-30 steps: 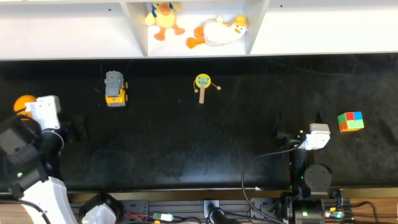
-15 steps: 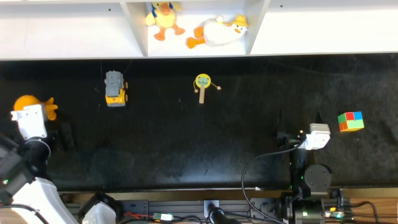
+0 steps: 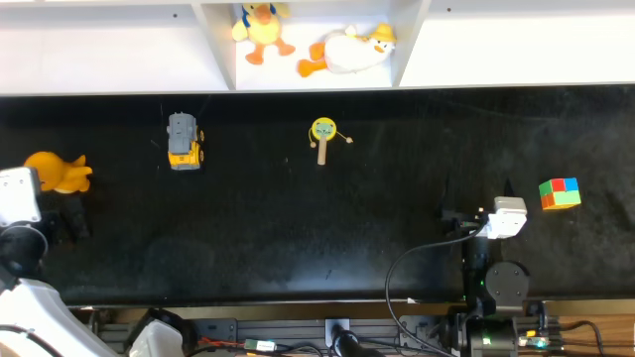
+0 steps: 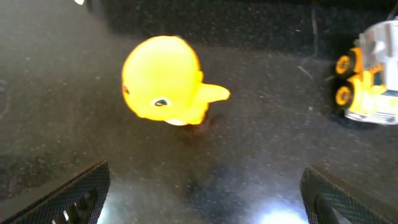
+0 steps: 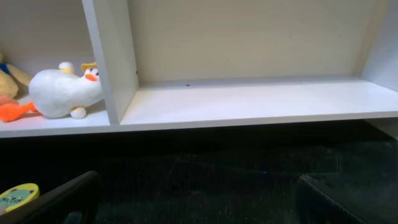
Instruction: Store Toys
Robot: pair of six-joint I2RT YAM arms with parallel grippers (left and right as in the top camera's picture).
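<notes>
Left gripper (image 4: 204, 190) jaws spread wide, holding nothing, near yellow toy whale. Right gripper (image 5: 196, 196) also wide open and empty. Risk: off-centre pinch on round whale could squirt it sideways toward truck (image 4: 372, 78).

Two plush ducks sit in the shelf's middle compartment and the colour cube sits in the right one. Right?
The colour cube lies on the black table, per the top view; the yellow plush duck and white plush duck do sit in the middle compartment.
</notes>
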